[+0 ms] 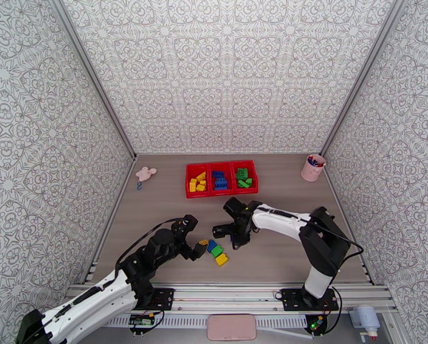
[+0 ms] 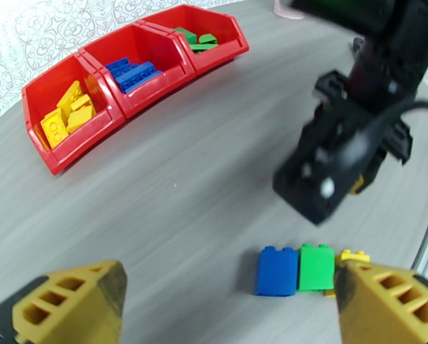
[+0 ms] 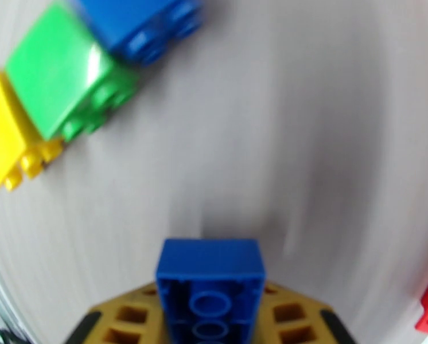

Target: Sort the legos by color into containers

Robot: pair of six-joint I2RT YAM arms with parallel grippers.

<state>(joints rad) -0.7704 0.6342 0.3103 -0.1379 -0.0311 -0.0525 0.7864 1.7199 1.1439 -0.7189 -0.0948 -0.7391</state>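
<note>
Right now the right gripper [image 3: 211,308] is shut tight on a blue lego [image 3: 211,270]. Its yellow fingers [image 3: 128,319] squeeze the lego from both sides. We look at the hollow underside of that lego. The grey table [image 3: 306,139] behind it looks blurry, and I cannot tell if the lego touches it.

Three more legos lie in a row on the table, side by side and touching. They are a loose blue lego [image 1: 212,246], a green lego [image 1: 217,252] and a yellow lego [image 1: 221,260]. The green one is in the middle. The right gripper is just beside this row, on the right.

The left gripper [image 2: 228,282] is open as wide as it goes. It has nothing in it. It sits low by the table, just beside the row of three, on the left.

The red tray [image 1: 221,194] is farther back, well apart from both grippers. It has three boxes in a line. From above, the left box has a yellow pile [image 1: 198,183], the middle box has a blue pile [image 1: 220,180], and the right box has a green pile [image 1: 243,178].

A pink mouse toy [image 1: 146,174] lies left of the tray. A pink cup [image 1: 313,167] with pens stands far to the right.
</note>
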